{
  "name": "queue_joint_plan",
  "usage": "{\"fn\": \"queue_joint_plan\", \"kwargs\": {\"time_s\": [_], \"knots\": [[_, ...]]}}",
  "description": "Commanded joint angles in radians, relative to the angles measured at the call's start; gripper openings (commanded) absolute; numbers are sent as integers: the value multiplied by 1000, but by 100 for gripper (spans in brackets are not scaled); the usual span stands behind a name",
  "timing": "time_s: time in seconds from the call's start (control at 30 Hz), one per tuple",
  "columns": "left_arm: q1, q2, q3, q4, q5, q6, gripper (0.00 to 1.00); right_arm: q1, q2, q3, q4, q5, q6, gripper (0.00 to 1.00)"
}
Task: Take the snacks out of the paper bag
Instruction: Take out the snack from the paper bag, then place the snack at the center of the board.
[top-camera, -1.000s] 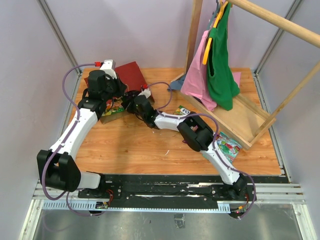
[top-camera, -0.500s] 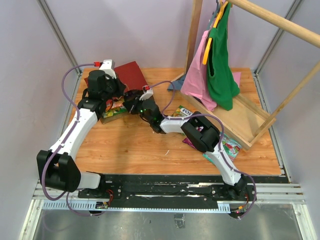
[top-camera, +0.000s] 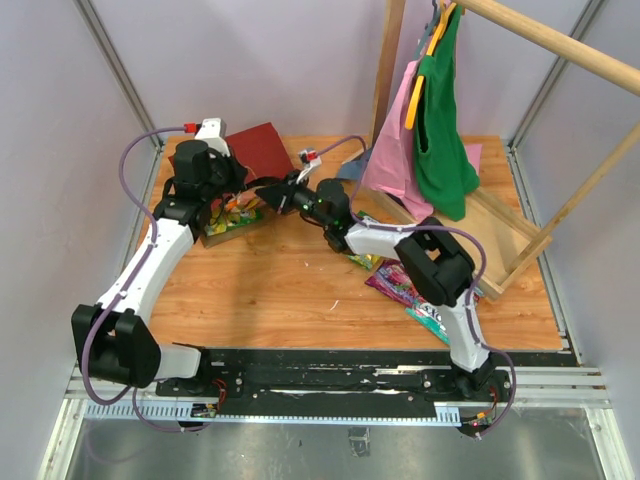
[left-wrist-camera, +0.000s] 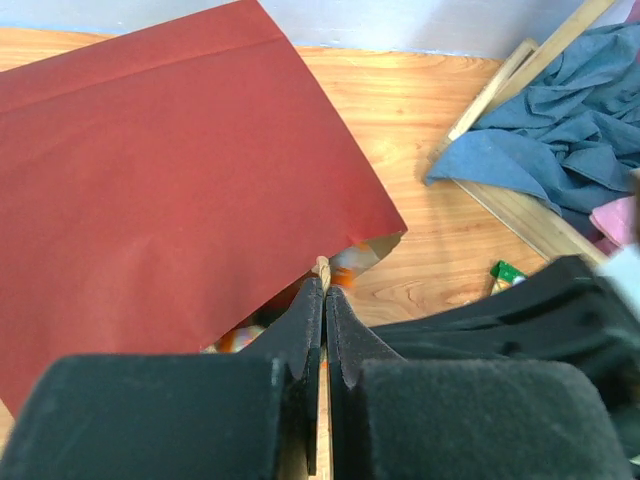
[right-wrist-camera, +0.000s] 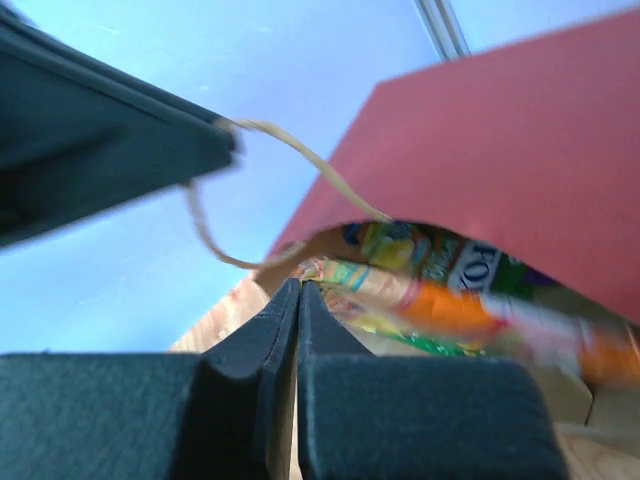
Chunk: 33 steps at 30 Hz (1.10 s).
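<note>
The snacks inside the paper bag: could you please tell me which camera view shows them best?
The right wrist view: it looks into the open mouth of the paper bag, where several snacks show. The top external view shows a few at the mouth; the left wrist view only an orange sliver.

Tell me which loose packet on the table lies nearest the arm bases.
The teal packet, closest to the near edge. The purple packet and the green packet lie farther back, toward the bag.
</note>
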Motion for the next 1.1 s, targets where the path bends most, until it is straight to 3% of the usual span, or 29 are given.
{"fn": "queue_joint_plan", "kwargs": {"time_s": [0.0, 0.3, 0.57, 1.07], "knots": [[-3, -33, -8, 15, -36, 19, 1, -5, -181, -10, -35, -123, -112, 1], [-2, -22, -3, 15, -36, 17, 1, -35, -450, -130, -275, -223, -167, 1], [-2, -21, -7, 19, -43, 19, 1, -50, -697, -165, -738, -124, -411, 1], [-2, -3, -2, 16, -42, 23, 1, -50, -1039, -339, -1170, -24, -450, 1]]}}
